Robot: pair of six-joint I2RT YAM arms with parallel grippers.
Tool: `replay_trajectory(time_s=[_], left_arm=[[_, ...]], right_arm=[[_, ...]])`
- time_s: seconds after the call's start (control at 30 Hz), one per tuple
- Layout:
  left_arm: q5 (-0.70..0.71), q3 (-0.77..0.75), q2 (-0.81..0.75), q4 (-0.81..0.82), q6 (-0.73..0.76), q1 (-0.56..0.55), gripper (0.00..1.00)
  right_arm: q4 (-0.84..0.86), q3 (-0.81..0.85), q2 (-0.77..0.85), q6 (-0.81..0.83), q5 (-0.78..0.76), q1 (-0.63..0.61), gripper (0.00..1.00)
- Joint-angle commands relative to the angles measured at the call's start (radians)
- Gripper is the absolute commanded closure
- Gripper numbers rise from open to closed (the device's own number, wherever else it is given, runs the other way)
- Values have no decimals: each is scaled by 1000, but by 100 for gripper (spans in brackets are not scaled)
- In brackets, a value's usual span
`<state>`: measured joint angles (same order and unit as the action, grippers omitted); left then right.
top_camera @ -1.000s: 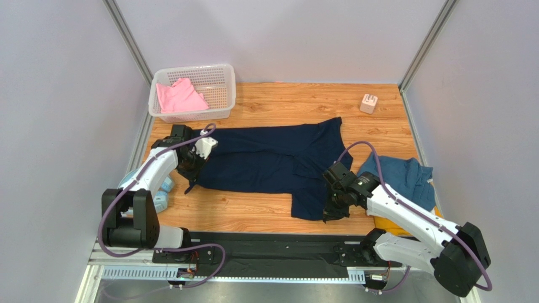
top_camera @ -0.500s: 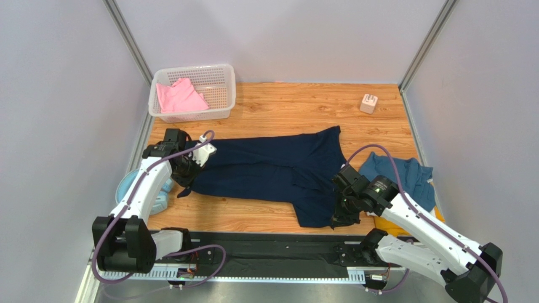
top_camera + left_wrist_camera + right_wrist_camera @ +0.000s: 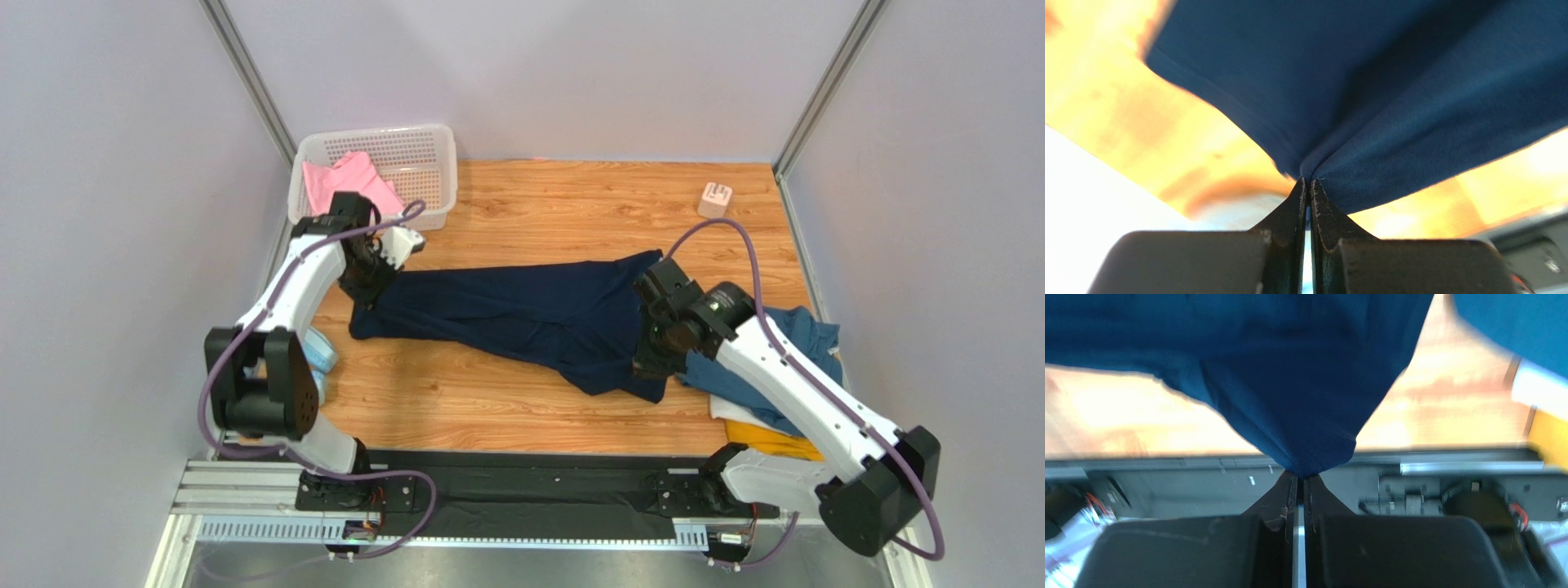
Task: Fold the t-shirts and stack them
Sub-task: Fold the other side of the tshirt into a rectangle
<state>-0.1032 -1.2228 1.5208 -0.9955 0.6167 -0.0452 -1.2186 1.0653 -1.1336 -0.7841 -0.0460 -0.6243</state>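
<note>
The navy shirt point(image 3: 528, 321) stretches left to right across mid-frame, the left gripper point(image 3: 368, 286) clamped on its left end and the right gripper point(image 3: 649, 355) pinching its lower-right end, long axis running between them.

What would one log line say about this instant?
step: fold navy tee | left pincer: shut on tee | right pincer: shut on tee | tee: stretched between both | pink tee: in basket
</note>
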Motion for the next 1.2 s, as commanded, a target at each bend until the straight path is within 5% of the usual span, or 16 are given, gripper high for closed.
replay_trajectory(time_s=[0.0, 0.27, 0.43, 0.47, 0.5, 0.53, 0.6, 0.7, 0.87, 1.17], left_arm=[[72, -162, 181, 31, 48, 1, 95], [184, -424, 487, 44, 95, 1, 93], [304, -532, 627, 84, 153, -1, 62], [336, -540, 637, 87, 159, -1, 40], [344, -549, 635, 90, 164, -2, 32], [344, -547, 625, 89, 164, -2, 24], [327, -506, 561, 112, 158, -2, 1], [278, -425, 426, 123, 143, -4, 0], [150, -253, 149, 112, 101, -36, 0], [-26, 0, -13, 208, 3, -126, 0]], right_arm=[[132, 87, -93, 117, -32, 101, 100], [349, 247, -419, 170, 29, 316, 100], [355, 504, -708, 193, 147, 383, 90], [343, 615, -792, 194, 162, 385, 85], [328, 665, -839, 198, 185, 387, 77], [291, 723, -876, 206, 189, 385, 57], [196, 879, -975, 218, 160, 387, 40], [105, 1001, -1016, 247, 57, 387, 36], [125, 944, -910, 252, 26, 390, 32], [353, 339, -589, 249, 161, 197, 36]])
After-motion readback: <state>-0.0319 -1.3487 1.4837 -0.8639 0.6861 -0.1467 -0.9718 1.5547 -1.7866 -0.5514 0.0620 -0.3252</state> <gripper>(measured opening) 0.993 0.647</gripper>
